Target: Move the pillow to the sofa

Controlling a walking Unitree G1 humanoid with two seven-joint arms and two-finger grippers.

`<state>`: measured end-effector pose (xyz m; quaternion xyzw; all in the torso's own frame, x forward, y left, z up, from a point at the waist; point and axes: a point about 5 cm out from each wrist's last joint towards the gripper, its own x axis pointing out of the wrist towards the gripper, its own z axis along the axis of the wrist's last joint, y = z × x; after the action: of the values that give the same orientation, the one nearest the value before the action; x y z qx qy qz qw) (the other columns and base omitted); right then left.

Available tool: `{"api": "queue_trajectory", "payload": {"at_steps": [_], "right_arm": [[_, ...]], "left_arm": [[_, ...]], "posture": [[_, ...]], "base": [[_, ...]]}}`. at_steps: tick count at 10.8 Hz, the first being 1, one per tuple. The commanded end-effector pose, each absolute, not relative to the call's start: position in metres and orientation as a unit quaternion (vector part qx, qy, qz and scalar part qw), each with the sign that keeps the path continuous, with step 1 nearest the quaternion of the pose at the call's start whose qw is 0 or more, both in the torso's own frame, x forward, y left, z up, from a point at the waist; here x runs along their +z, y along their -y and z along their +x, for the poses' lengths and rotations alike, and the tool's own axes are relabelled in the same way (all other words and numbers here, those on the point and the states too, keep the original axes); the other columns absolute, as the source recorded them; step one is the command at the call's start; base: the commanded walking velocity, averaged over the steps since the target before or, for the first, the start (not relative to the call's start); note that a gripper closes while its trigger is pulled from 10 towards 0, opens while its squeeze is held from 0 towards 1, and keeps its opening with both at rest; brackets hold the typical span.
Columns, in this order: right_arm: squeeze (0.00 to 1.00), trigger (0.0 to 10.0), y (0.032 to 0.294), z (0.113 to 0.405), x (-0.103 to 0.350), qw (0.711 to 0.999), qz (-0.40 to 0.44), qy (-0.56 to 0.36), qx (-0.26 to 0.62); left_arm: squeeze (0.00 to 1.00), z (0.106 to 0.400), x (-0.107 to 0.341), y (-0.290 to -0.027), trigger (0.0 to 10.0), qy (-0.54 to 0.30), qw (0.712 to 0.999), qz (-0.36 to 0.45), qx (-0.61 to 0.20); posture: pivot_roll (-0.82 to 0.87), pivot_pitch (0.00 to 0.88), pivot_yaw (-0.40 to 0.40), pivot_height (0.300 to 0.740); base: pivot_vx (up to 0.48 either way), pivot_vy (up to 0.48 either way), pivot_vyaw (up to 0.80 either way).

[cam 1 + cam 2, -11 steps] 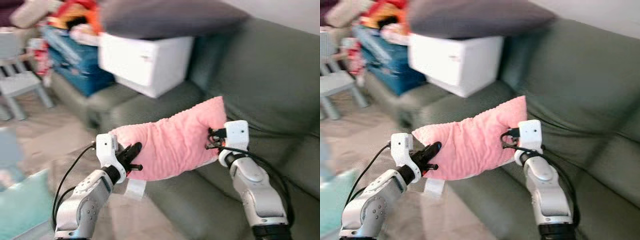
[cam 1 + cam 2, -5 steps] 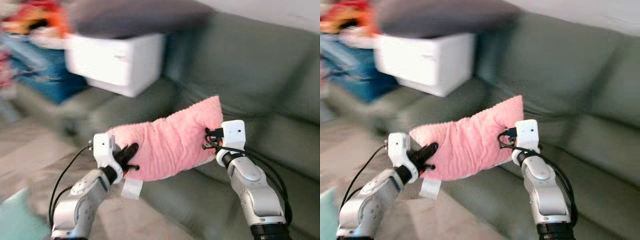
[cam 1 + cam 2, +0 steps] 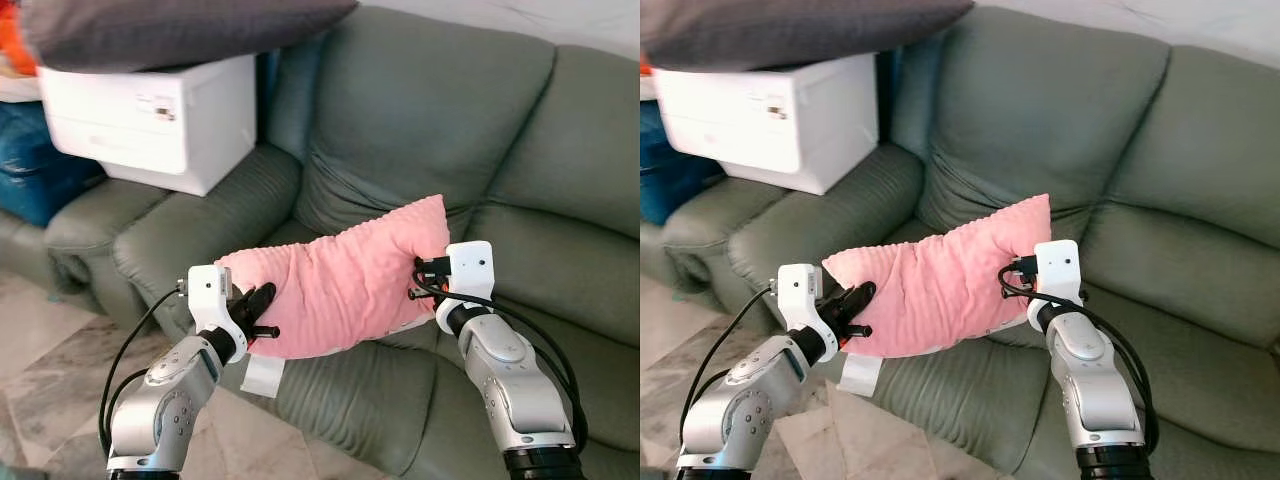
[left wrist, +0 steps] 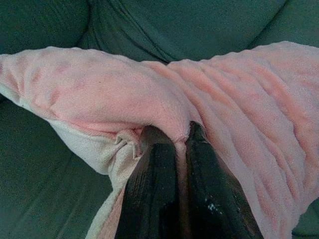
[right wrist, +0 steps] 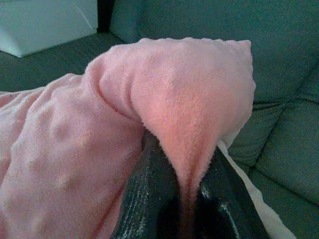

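Observation:
A pink fluffy pillow (image 3: 340,280) hangs between my two arms, held in the air just above the front of a grey-green sofa (image 3: 430,120) seat. My left gripper (image 3: 262,305) is shut on the pillow's left end, its black fingers (image 4: 164,189) pinching the fabric in the left wrist view. At the pillow's right end my right gripper (image 3: 418,280) is also shut, with a fold of pink fabric (image 5: 189,124) squeezed between its fingers. A white label (image 3: 262,375) dangles under the pillow.
A white box (image 3: 150,115) with a dark grey cushion (image 3: 170,30) on top stands on the sofa's left armrest. Blue bags (image 3: 30,170) lie further left. Tiled floor (image 3: 50,370) runs in front of the sofa. The seats to the right are bare.
The camera has swung to the right, so the box and clutter slid left and more sofa came into view. Both grippers keep their hold on the pillow.

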<state>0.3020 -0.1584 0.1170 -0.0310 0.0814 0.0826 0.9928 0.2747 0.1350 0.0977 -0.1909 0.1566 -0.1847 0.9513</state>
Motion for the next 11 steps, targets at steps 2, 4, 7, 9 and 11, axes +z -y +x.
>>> {"api": "queue_trajectory", "payload": {"at_steps": [2, 4, 7, 9, 11], "right_arm": [[0.00, 10.0, 0.1576, 0.3028, 0.1240, 0.994, -0.031, -0.070, 0.082], [0.00, 10.0, 0.1581, 0.3026, 0.1237, 0.994, -0.030, -0.072, 0.081], [0.00, 10.0, 0.1580, 0.3025, 0.1230, 0.993, -0.030, -0.074, 0.082], [0.00, 10.0, 0.1574, 0.3021, 0.1241, 0.993, -0.033, -0.070, 0.088], [0.00, 10.0, 0.1578, 0.3010, 0.1240, 0.993, -0.030, -0.070, 0.087]], "left_arm": [[0.00, 0.2774, 0.0990, -0.1326, 10.0, -0.164, 0.949, -0.199, -0.183], [0.00, 0.2794, 0.0982, -0.1330, 10.0, -0.178, 0.949, -0.193, -0.173], [0.00, 0.2792, 0.0998, -0.1340, 10.0, -0.178, 0.945, -0.205, -0.181], [0.00, 0.2784, 0.0990, -0.1329, 10.0, -0.176, 0.947, -0.196, -0.183], [0.00, 0.2771, 0.0984, -0.1319, 10.0, -0.180, 0.945, -0.200, -0.185]], "posture": [[-0.17, 0.020, -0.045, 0.740], [-0.17, 0.023, -0.046, 0.740], [-0.17, 0.025, -0.048, 0.740], [-0.17, 0.027, -0.049, 0.740], [-0.17, 0.029, -0.049, 0.740]], "base": [[0.000, 0.000, -0.77], [0.000, 0.000, -0.77], [0.000, 0.000, -0.75], [0.000, 0.000, -0.75], [0.000, 0.000, -0.79]]}}
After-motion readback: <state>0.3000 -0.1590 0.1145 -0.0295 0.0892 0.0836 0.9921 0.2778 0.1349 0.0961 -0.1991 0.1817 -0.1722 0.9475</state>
